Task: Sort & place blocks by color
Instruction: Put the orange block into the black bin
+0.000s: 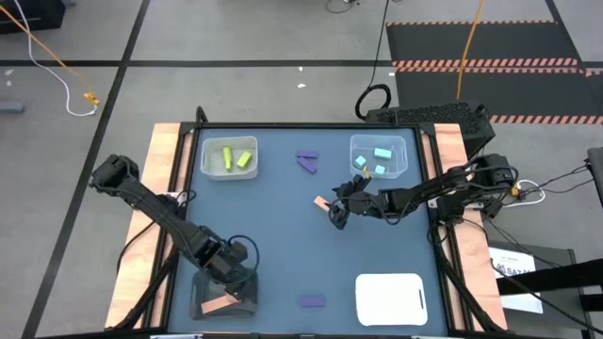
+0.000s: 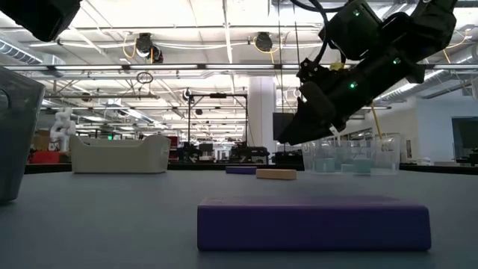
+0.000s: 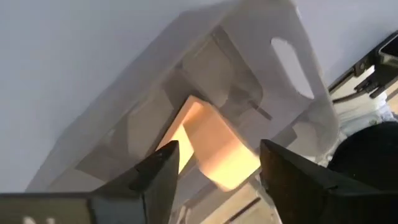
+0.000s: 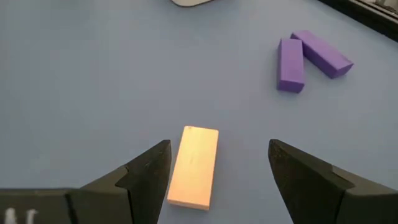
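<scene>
Salmon-orange flat bar block (image 4: pixel 193 165) lying on blue table (image 1: pixel 283 254), centre of high view, just left of right gripper (image 1: pixel 336 216). We are hovering over it, jaws spread, bar's long axis running along jaw gap, nearer left finger (image 4: pixel 149 174). Left gripper (image 3: pixel 214 171), lower left, spread over salmon block (image 3: pixel 214 146) in dark grey tray (image 3: pixel 298 93).

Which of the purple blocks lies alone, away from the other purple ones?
The purple block at the table's near edge, beside the white tray, lies alone. The two other purple blocks lie touching each other at the far side, between the clear trays.
</scene>
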